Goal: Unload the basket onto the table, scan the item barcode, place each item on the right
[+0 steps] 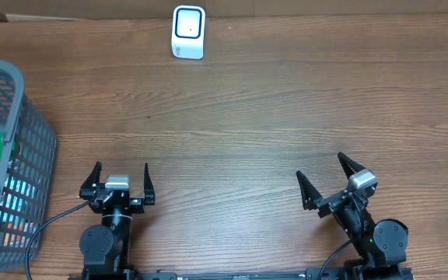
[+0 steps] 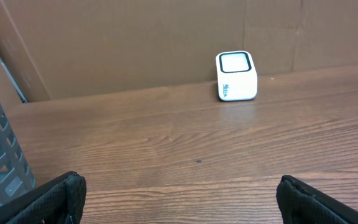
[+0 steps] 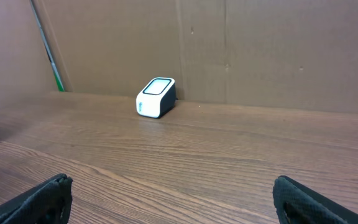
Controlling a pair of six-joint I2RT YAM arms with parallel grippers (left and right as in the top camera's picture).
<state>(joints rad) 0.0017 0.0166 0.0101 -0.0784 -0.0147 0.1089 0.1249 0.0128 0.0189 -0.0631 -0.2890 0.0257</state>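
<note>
Overhead view: the left claw [image 1: 120, 167] sits at the near edge of the table [image 1: 247, 117] with its two fingers spread wide apart and nothing between them. The right claw [image 1: 320, 166], further along the same near edge, is equally wide and equally empty, and is turned a little toward the left. Just to the left of the left claw, and reaching further from the robot, stands a grey mesh basket [image 1: 41, 155] cut off by the picture's left edge. Through its wall show the items [image 1: 10, 198] that have to be scanned: a blue and orange pack, something green and a crumpled wrapper. Which one comes first, and where its barcode faces, cannot be told. The left claw is plainly the nearer one, and the right claw is well apart from the basket. The white scanner [image 1: 188, 31] stands at the far edge of the table, ahead of both claws and closer to the left claw's side, with its window facing up. My judgement is that the coming move is a reach to the left and up over the basket rim by the left arm.
</note>
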